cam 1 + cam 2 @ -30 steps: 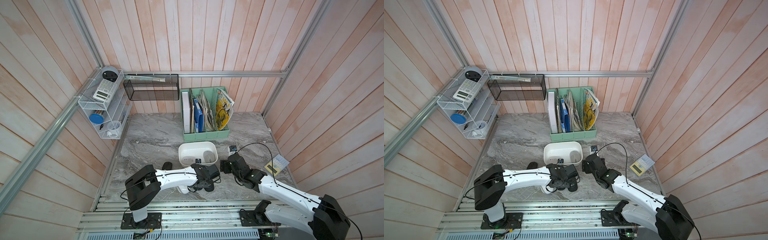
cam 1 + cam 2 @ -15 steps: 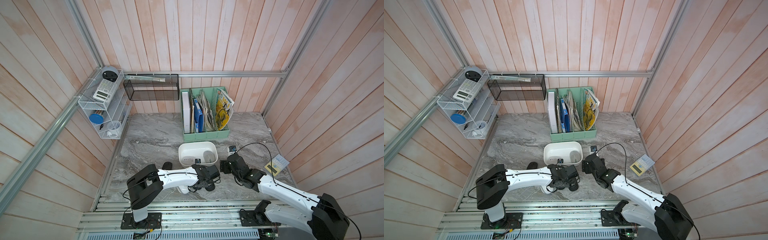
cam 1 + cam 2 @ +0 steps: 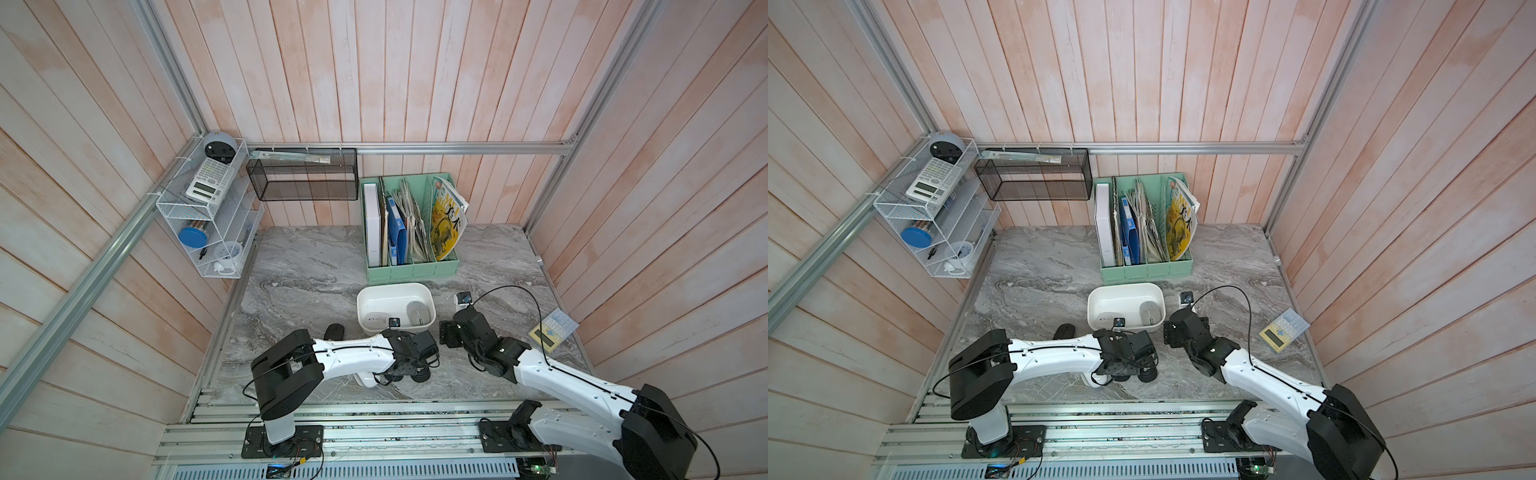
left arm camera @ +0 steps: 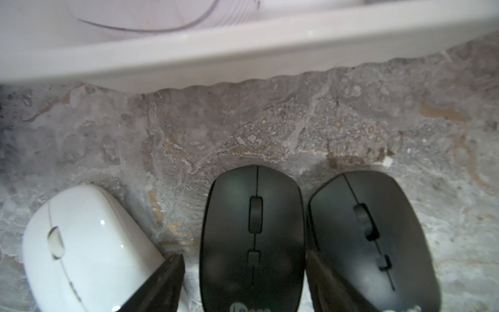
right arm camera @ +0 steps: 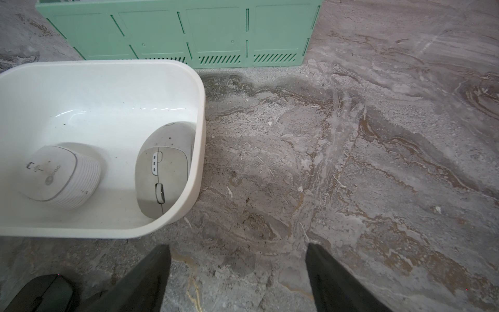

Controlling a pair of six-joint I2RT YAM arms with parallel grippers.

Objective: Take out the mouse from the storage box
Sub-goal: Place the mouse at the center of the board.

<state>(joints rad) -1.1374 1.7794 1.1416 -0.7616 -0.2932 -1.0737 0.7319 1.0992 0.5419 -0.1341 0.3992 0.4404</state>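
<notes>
The left gripper (image 4: pixel 243 259) stands open astride a black mouse (image 4: pixel 252 216) on the marble table (image 4: pixel 243 129), with a gap beside one finger. The mouse's logo is cut off and unreadable. It lies at 6 o'clock of the storage box (image 3: pixel 395 287). The right gripper (image 5: pixel 239 247) gapes wide and holds nothing. A grey mouse (image 5: pixel 164 173) and a ribbed white mouse (image 5: pixel 58 175) lie inside the box.

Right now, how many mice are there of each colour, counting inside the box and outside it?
Black mice: 3
Pale mice: 3
Total: 6
</notes>
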